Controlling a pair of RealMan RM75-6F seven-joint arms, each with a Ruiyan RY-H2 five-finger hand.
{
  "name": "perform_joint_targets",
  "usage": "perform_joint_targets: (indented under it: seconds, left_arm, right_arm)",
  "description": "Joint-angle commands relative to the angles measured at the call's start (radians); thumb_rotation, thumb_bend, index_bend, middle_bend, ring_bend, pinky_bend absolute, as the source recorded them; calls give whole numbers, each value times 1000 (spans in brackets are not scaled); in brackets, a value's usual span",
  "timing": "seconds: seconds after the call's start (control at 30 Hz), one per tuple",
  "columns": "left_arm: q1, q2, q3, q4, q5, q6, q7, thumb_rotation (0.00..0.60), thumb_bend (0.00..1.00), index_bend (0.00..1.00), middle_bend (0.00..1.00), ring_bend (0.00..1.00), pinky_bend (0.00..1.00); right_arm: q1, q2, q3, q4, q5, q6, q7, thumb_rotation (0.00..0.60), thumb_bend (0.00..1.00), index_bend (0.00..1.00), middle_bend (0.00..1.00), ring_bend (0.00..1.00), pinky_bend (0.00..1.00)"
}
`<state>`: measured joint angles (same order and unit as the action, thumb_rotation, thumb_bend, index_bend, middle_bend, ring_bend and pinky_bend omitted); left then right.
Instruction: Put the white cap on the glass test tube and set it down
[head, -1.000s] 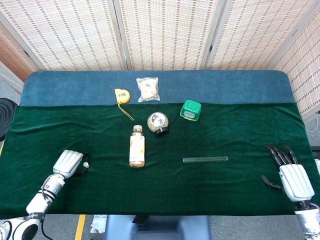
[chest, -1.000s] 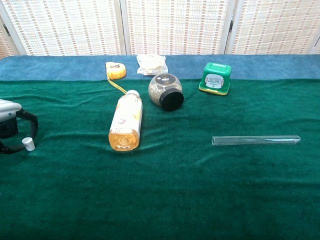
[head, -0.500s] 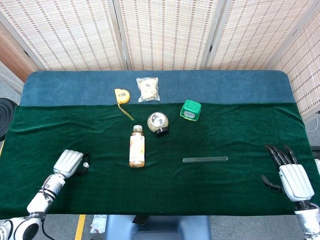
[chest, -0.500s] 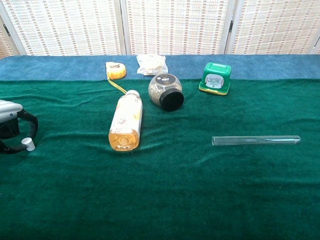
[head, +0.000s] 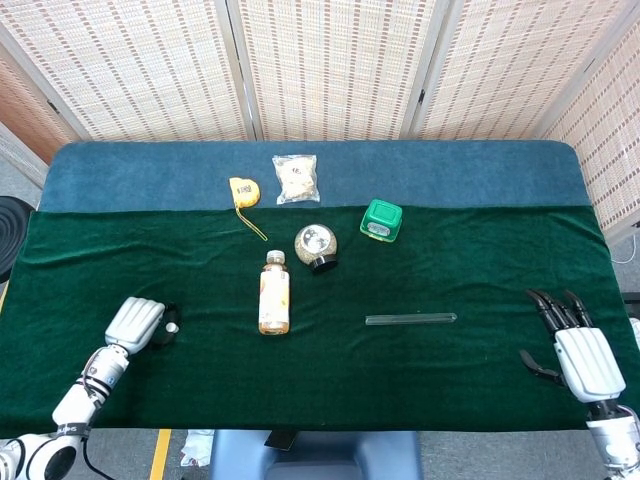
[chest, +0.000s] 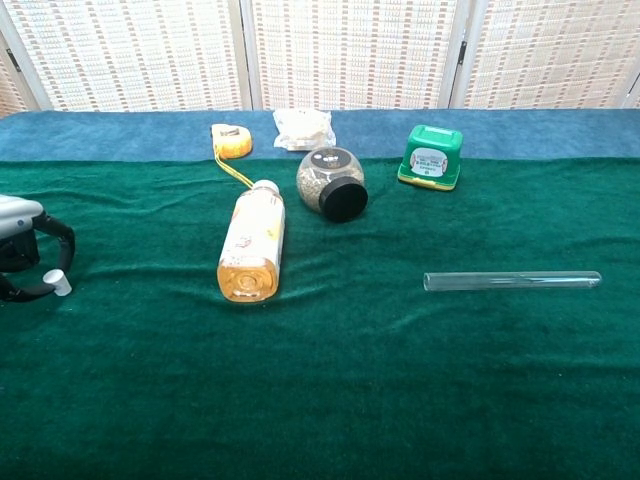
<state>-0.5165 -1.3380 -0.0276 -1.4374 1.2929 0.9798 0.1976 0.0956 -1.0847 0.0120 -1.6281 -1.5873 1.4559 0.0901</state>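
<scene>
Bright, even, diffuse light in both views, soft faint shadows under objects, sharp focus throughout, slight glints along the glass test tube (chest: 512, 281), no noticeable blur.

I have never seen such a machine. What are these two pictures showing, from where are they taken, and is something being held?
This is a robot with two arms, each ending in a mechanical hand. One camera looks down from its head, the other looks forward from its chest.

In the head view, the left hand rests at the table's left edge, and its fingers close around a small white cap; whether the cap is lifted off the cloth, I cannot tell. The right hand lies at the right edge, fingers spread, holding nothing.

On the green cloth lie a glass test tube, a juice bottle on its side, a round jar, a green box, a yellow tape measure and a small plastic bag. The tube is not yet capped.
</scene>
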Motion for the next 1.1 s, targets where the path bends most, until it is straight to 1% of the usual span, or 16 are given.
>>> perform_joint_targets:
  seconds: [0.03, 0.17, 0.27, 0.37, 0.47, 0.5, 0.53, 0.57, 0.6, 0.63, 0.73, 0.83, 0.93, 1.1]
  left_arm:
    - [10, 23, -7, -19, 16, 22, -39, 600, 521, 603, 1000, 891, 832]
    - [25, 56, -13, -51, 37, 58, -81, 600, 530, 609, 1000, 893, 836]
    - [38, 80, -13, -84, 57, 86, -103, 600, 531, 609, 1000, 893, 836]
    - [45, 97, -7, -110, 78, 102, -113, 600, 532, 608, 1000, 893, 836]
    - [51, 109, 0, -129, 93, 111, -110, 600, 531, 607, 1000, 893, 836]
    - [53, 113, 2, -136, 96, 113, -109, 600, 531, 607, 1000, 893, 836]
    - [54, 116, 3, -141, 98, 114, -107, 600, 531, 607, 1000, 893, 836]
    - [56, 119, 5, -145, 99, 114, -105, 600, 531, 607, 1000, 893, 836]
    - [57, 121, 6, -150, 99, 113, -103, 600, 531, 607, 1000, 893, 836]
    - [57, 123, 7, -152, 98, 113, -101, 600, 531, 607, 1000, 893, 836]
    - [60, 125, 9, -157, 96, 111, -96, 600, 531, 606, 1000, 893, 836]
    - [61, 125, 11, -159, 92, 105, -93, 600, 531, 606, 1000, 893, 836]
    - [61, 123, 13, -154, 90, 99, -92, 600, 531, 606, 1000, 893, 836]
    - [61, 116, 14, -141, 88, 91, -101, 600, 531, 606, 1000, 893, 836]
  right_arm:
    - [12, 9, -1, -14, -4, -19, -15, 600, 357, 85, 155, 176, 21]
    - [55, 33, -8, -65, 5, -110, -35, 600, 357, 90, 167, 186, 62]
    - [106, 35, 2, -93, 13, -187, -84, 600, 356, 90, 196, 208, 94]
    - [153, 16, 15, -109, 35, -259, -143, 600, 356, 94, 279, 288, 199]
    - [198, 0, 27, -119, 71, -334, -195, 600, 356, 99, 370, 404, 335]
    - [216, -14, 35, -118, 86, -358, -217, 600, 356, 107, 413, 472, 414]
    - [229, -26, 41, -116, 97, -373, -231, 600, 357, 126, 477, 566, 519]
    - [242, -40, 47, -112, 108, -388, -242, 600, 356, 142, 518, 618, 573]
    - [258, -58, 54, -106, 123, -407, -257, 600, 356, 169, 588, 701, 657]
    - [269, -72, 59, -100, 132, -418, -268, 600, 356, 195, 645, 758, 717]
    - [302, -123, 73, -73, 164, -451, -298, 600, 356, 275, 769, 877, 851]
    - [331, -174, 87, -41, 205, -480, -322, 600, 356, 331, 845, 962, 948]
    - [354, -221, 99, -6, 251, -503, -336, 600, 357, 363, 884, 999, 996]
    - [390, -277, 106, 45, 305, -541, -352, 600, 356, 377, 893, 1000, 1000]
